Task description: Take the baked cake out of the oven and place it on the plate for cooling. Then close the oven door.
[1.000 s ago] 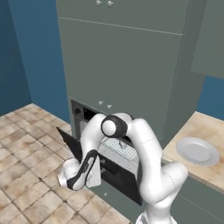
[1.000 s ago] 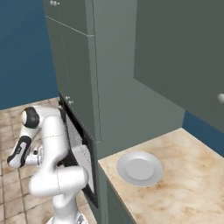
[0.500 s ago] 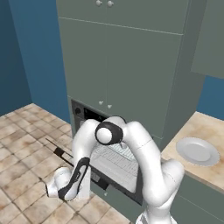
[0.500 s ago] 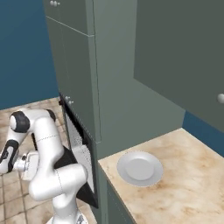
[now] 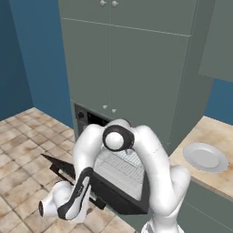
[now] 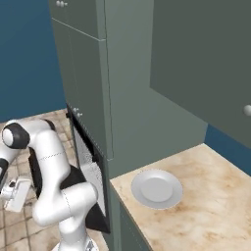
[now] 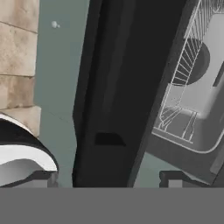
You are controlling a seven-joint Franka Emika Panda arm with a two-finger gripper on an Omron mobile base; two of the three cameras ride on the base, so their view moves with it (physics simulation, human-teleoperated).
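Matt black oven door [image 5: 116,193], wire racks [image 7: 186,70]

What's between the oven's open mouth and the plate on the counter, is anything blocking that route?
Nothing visible blocks it. The oven door hangs open below the oven, and the plate sits on bare counter. The cake itself can't be made out.

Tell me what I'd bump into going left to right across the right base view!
Gripper → open oven door → oven → plate on the counter.
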